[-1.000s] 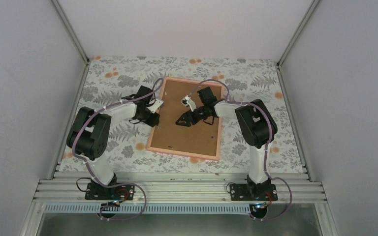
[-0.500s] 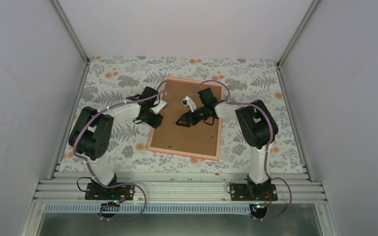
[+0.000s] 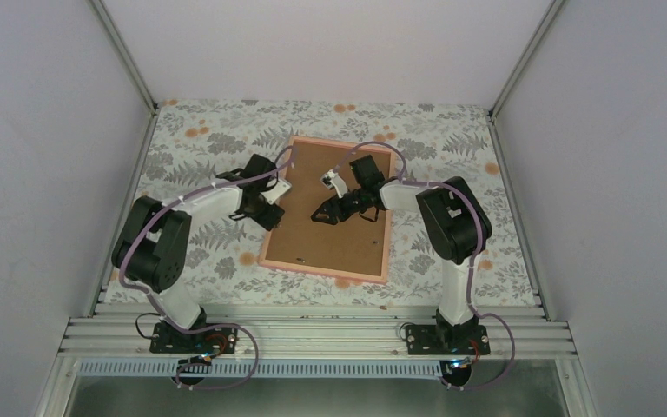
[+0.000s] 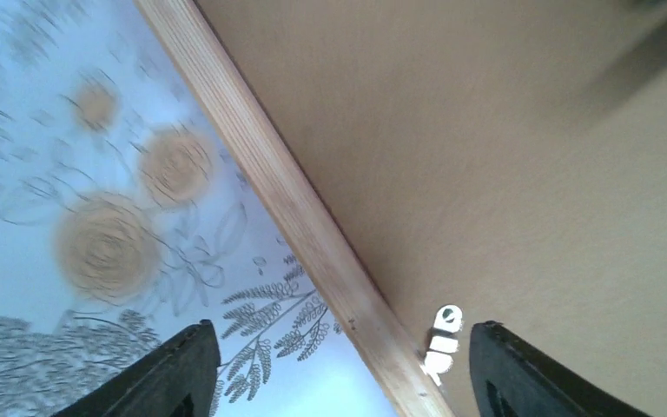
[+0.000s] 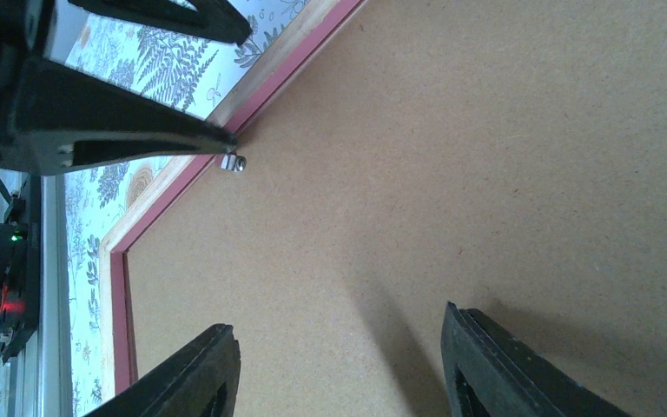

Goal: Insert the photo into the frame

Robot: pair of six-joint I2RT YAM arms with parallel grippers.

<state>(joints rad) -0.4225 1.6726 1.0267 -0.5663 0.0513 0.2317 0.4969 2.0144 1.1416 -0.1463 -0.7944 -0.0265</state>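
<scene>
The pink frame (image 3: 324,271) lies flat on the floral table with a brown backing board (image 3: 330,239) filling it. The photo is hidden. My left gripper (image 3: 271,211) is at the frame's left edge, open. In the left wrist view its jaws (image 4: 340,330) straddle the wooden frame edge (image 4: 295,208), with a small metal tab (image 4: 441,341) just inside the right finger. My right gripper (image 3: 321,215) hovers open over the board (image 5: 452,156); nothing is between its fingers (image 5: 339,320). The right wrist view also shows the left fingers (image 5: 122,139) by the tab (image 5: 233,162).
The floral tablecloth (image 3: 208,139) surrounds the frame. White walls with metal corner posts (image 3: 126,56) enclose the left, right and back. An aluminium rail (image 3: 313,334) with the arm bases runs along the near edge.
The left gripper has opened wider and its arm has shifted slightly at the frame's left edge. The right arm has stayed still.
</scene>
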